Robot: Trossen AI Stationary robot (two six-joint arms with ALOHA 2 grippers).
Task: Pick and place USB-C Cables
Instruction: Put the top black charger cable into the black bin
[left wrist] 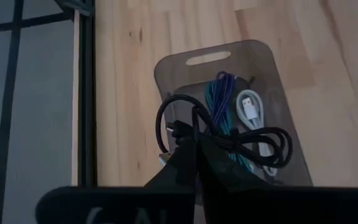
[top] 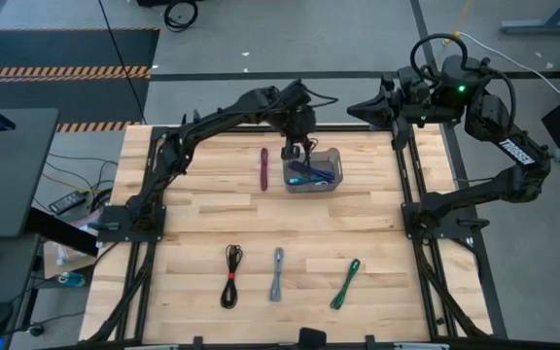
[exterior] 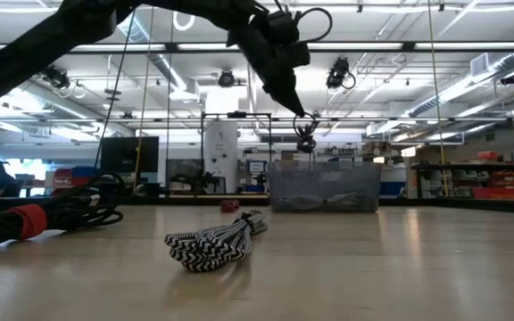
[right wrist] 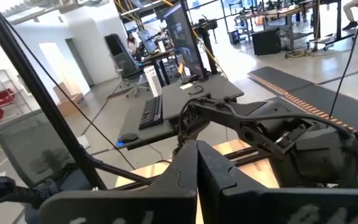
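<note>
A black USB-C cable [left wrist: 263,138], coiled in loops, is in my left gripper [left wrist: 195,144], which is shut on it just above the translucent grey bin [top: 334,156] at the table's far middle. Inside the bin lie a teal cable [left wrist: 214,102], a purple one [left wrist: 226,81] and a white one [left wrist: 251,107]. A maroon cable [top: 264,167] lies left of the bin. Near the front edge lie a black cable with a red tie [top: 230,276], a grey one [top: 277,274] and a green one [top: 345,284]. My right gripper [right wrist: 196,163] is shut and raised at the far right. My left gripper pinches the black cable's bundle at its middle [left wrist: 191,129] between its two fingers, slanting down from above and from the table's left. Loops stick out on both sides of the fingertips. The cable [exterior: 305,141] hangs clear, just over the bin's rim.
Black frame rails [top: 408,185] run along the table's left and right sides. In the low view the grey braided cable [exterior: 214,242] and the red-tied black one [exterior: 25,218] lie close to the camera. Bare wood lies between the bin and the front row of cables.
</note>
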